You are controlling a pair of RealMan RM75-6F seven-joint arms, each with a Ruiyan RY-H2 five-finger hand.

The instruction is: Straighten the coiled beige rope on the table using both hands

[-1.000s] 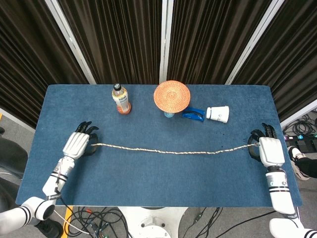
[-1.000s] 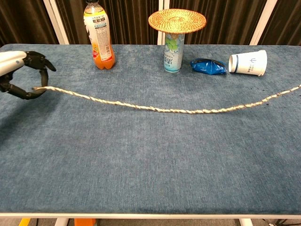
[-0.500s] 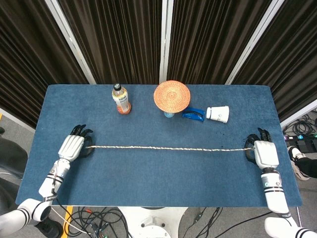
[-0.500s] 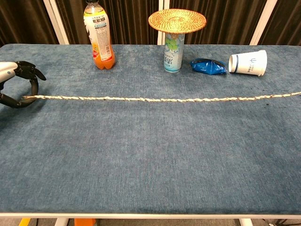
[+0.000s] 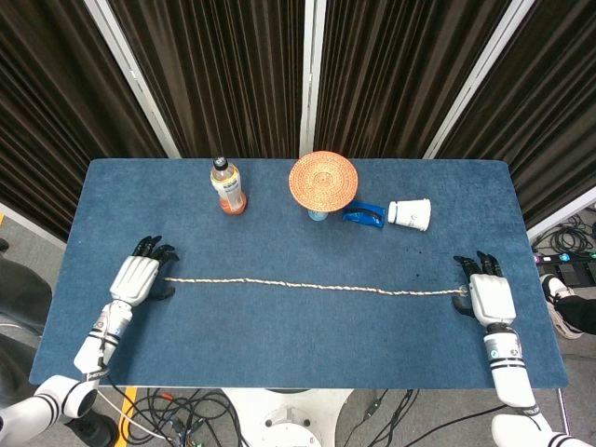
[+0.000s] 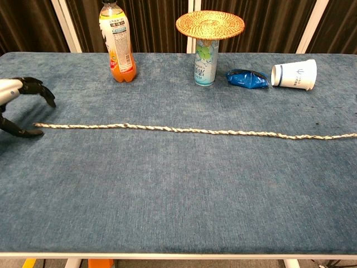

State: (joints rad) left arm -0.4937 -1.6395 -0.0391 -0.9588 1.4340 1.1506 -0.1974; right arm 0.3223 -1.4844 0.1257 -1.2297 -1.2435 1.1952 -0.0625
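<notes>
The beige rope (image 5: pixel 312 286) lies flat on the blue table (image 5: pixel 298 345) in a nearly straight line from left to right. In the chest view the rope (image 6: pixel 184 130) runs on past the right edge of the frame. My left hand (image 5: pixel 138 278) sits at the rope's left end. Its fingers (image 6: pixel 34 85) are spread, and the rope end lies on the cloth between them and the thumb without being pinched. At the rope's right end, my right hand (image 5: pixel 490 296) has its fingers stretched forward and the rope tip just beside it. That hand shows only in the head view.
Along the back of the table stand an orange drink bottle (image 5: pixel 227 187) and a can topped by a woven round mat (image 5: pixel 323 178). A blue wrapper (image 5: pixel 364 214) and a tipped white paper cup (image 5: pixel 410 213) lie next to them. Cables lie on the floor below the table's front edge.
The rope was pulled taut between both hands, then lowered onto the table. Both hands moved down and their fingers opened off the rope ends.
</notes>
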